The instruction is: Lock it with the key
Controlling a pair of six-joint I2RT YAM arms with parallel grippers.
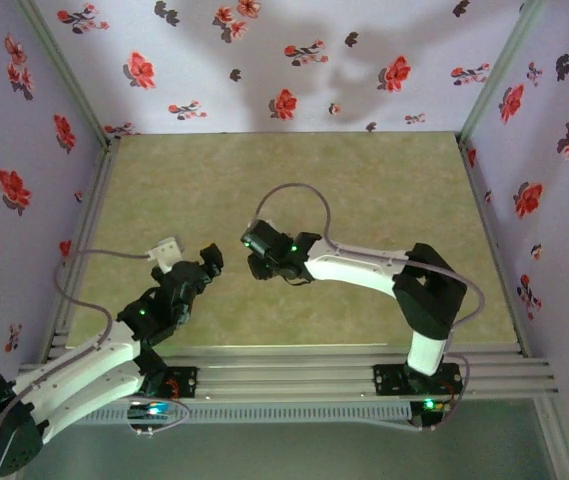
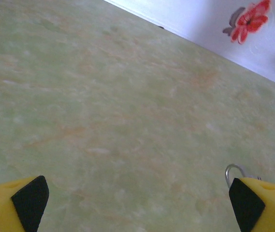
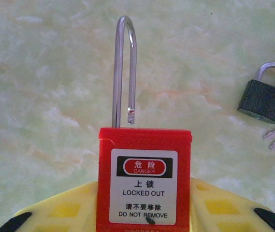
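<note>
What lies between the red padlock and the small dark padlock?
Nothing. In the right wrist view the green table between the red padlock and the small dark padlock is bare.

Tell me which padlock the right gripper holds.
The red padlock with the DANGER label, clamped in the right gripper; the small dark padlock lies loose on the table.

the padlock (image 3: 144,179) is red, its shackle (image 3: 125,67) silver, right pincer (image 3: 144,222) yellow, table (image 3: 40,96) mottled green.
</note>
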